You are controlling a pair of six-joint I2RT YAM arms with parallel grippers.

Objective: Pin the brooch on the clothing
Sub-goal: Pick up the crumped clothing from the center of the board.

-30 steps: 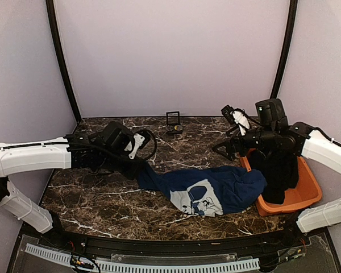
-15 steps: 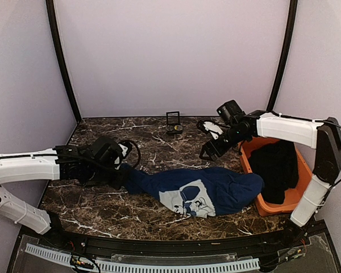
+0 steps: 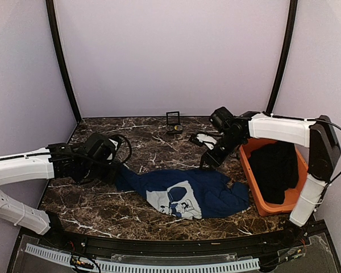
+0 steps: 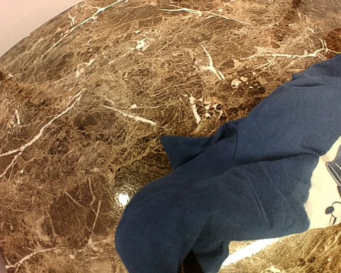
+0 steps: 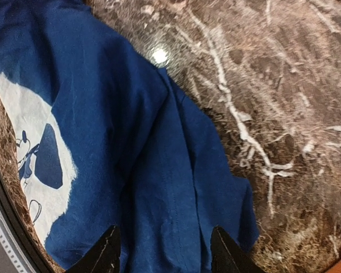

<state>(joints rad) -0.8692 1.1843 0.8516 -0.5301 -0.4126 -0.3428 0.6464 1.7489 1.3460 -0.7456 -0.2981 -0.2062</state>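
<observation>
The clothing (image 3: 184,190), a navy T-shirt with a pale chest print, lies stretched across the middle of the marble table. My left gripper (image 3: 116,170) is shut on its left end. In the left wrist view bunched navy cloth (image 4: 176,227) covers the fingers. My right gripper (image 3: 207,163) hovers over the shirt's upper right edge. Its two black fingertips (image 5: 108,251) stand apart over the blue fabric (image 5: 165,193), open and holding nothing. I cannot make out the brooch.
A small black hinged case (image 3: 173,121) stands open at the back of the table. An orange basket (image 3: 256,196) at the right holds a black garment (image 3: 275,168). Bare marble (image 3: 91,205) lies in front of the left arm.
The left gripper has dragged the shirt leftward across the table. The right arm has swung from above the basket down to the shirt's right part, and its jaws have narrowed.
</observation>
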